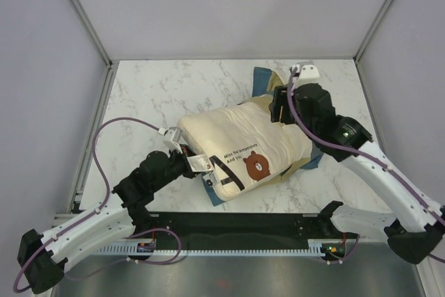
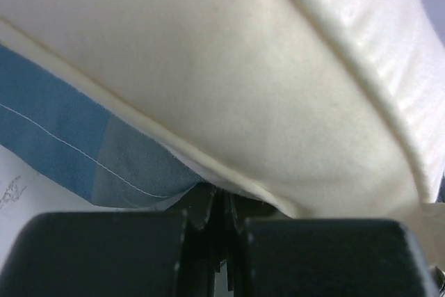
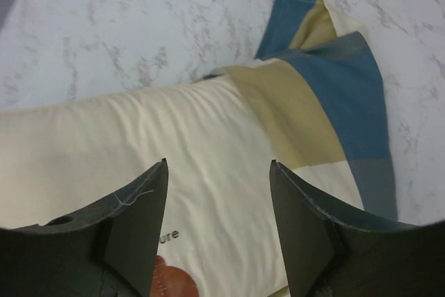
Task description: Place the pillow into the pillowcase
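You have one pillow [image 1: 240,147] lying on one pillowcase [image 3: 334,95], which is mostly hidden beneath it, with only corners showing on the marble table [image 1: 160,88]. The left gripper [image 1: 203,164] meets the pillow's near-left corner, jaws together; you cannot tell whether cloth is pinched. The right gripper [image 3: 217,163] hangs over the pillow's far-right end, jaws apart.

We read dark print on the plump cream-white fabric pillow [image 1: 229,137], beside its brown bear face [image 1: 256,165]: "Miss the temperature", then a line starting "And", the rest too small. Our right wrist view catches only "ure".
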`<action>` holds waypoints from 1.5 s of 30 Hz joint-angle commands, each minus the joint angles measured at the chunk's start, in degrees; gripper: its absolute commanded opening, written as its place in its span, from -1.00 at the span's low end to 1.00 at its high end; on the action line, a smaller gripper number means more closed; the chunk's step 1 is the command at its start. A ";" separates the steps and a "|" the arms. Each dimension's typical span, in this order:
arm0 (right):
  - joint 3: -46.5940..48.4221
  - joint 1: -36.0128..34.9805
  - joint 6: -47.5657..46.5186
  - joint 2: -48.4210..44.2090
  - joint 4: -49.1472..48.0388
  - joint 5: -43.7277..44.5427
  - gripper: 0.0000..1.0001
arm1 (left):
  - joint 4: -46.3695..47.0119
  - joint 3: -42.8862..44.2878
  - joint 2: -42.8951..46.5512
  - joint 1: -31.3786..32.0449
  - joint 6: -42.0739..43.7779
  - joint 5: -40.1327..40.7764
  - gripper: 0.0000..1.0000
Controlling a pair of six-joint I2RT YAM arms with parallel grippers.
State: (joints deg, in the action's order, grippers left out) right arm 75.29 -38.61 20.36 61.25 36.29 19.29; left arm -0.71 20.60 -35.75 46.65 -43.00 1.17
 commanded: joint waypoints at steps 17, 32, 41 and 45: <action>-6.73 0.11 -1.20 25.58 2.73 26.59 0.29 | -2.89 5.59 6.22 0.28 3.63 0.68 -0.95; 2.58 0.11 -2.43 26.39 2.29 21.41 -1.00 | -11.33 21.73 2.53 0.28 10.04 1.55 -0.95; 22.33 0.20 -2.43 22.33 8.87 7.09 -1.00 | -19.74 50.78 -6.69 0.28 18.47 5.77 -0.95; 37.61 0.20 -0.76 23.03 11.69 0.76 -1.00 | -24.77 68.67 -15.56 0.19 20.33 4.81 -0.95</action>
State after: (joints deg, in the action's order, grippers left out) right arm 101.82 -38.41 18.46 87.05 48.49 25.32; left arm -27.77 77.32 -48.82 46.74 -27.68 4.91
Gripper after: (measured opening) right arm 0.009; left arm 0.033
